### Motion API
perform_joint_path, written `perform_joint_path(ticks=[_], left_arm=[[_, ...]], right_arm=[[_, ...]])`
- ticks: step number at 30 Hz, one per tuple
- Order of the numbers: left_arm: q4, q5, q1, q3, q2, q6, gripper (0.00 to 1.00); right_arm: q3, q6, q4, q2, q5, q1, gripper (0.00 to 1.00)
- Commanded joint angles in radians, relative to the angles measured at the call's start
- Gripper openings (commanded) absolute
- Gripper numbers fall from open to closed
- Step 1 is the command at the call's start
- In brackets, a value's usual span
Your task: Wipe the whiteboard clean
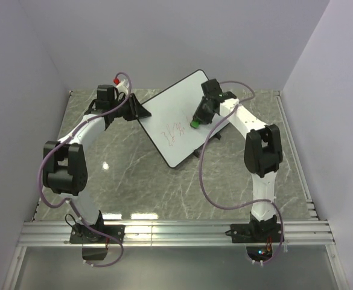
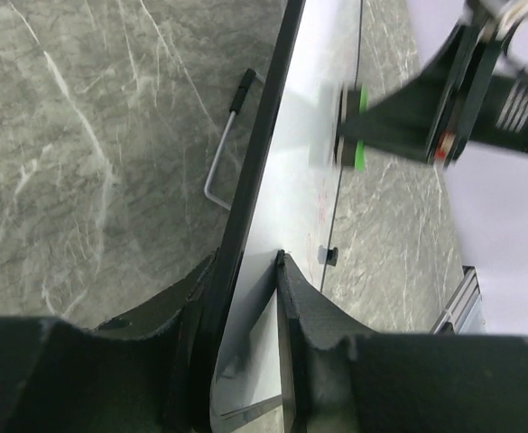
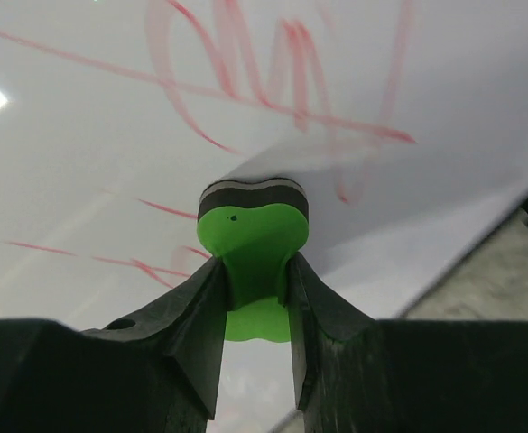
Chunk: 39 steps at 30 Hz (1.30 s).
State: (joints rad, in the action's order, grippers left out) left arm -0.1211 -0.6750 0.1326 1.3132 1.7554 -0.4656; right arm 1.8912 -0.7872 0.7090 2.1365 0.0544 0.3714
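On the grey marbled table (image 1: 134,175), seen from the top camera, the whiteboard (image 1: 164,112) sits just past the centre, turned like a diamond with one corner towards 1 o'clock and another towards 6 o'clock. The left gripper (image 1: 137,112) meets its rim at the 9 o'clock corner. The right gripper (image 1: 198,119) is over the board's 3 o'clock half and carries a green eraser (image 1: 195,124). The red writing (image 1: 172,130) lies at 8 o'clock of the eraser, close by.

In the left wrist view, the left gripper (image 2: 245,271) is clamped on the whiteboard (image 2: 291,180): one finger (image 2: 187,311) is against the black rim and the other on the white face. A wire foot (image 2: 220,162) juts from the rim towards 10 o'clock, over the table. Towards 2 o'clock the right gripper presses the eraser (image 2: 358,126) against the white face.

In the right wrist view, the right gripper (image 3: 255,281) pinches the eraser's (image 3: 254,236) green waist between both fingers (image 3: 199,320). The dark pad of the eraser touches the board (image 3: 83,153). Red strokes (image 3: 273,90) run at 12 o'clock of it, with fainter ones at 9 o'clock. A strip of table shows at 4 o'clock.
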Motion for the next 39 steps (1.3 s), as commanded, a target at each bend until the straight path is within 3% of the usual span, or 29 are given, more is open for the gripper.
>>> perform_joint_path(ticks=[1,4,8,20,27,31,35,39], left_arm=[[-0.08,0.114,0.047,-0.005,-0.02,0.131,0.0],[-0.08,0.115,0.047,-0.017,-0.028,0.131,0.0],[-0.075,0.118,0.047,-0.026,-0.036,0.131,0.0],[-0.103,0.132,0.081,-0.012,-0.036,0.14,0.0],[-0.095,0.124,0.084,-0.06,-0.077,0.131,0.0],[-0.088,0.123,0.082,-0.078,-0.092,0.13,0.0],[-0.092,0.124,0.084,-0.072,-0.094,0.124,0.0],[-0.089,0.124,0.085,-0.063,-0.091,0.117,0.0]], right_arm=[[-0.226,0.032,-0.078,0.004,0.024,0.014,0.0],[-0.345,0.031,-0.115,-0.046,0.035,0.008,0.0],[-0.359,0.026,-0.125,-0.06,0.053,0.014,0.0],[0.204,0.011,-0.109,0.092,0.046,0.172,0.0],[0.35,-0.004,-0.109,0.192,-0.036,0.161,0.0],[0.191,-0.004,-0.137,0.16,-0.047,0.156,0.0],[-0.144,0.009,-0.232,0.024,-0.048,0.167,0.0],[-0.375,0.048,-0.281,-0.082,-0.079,0.201,0.0]])
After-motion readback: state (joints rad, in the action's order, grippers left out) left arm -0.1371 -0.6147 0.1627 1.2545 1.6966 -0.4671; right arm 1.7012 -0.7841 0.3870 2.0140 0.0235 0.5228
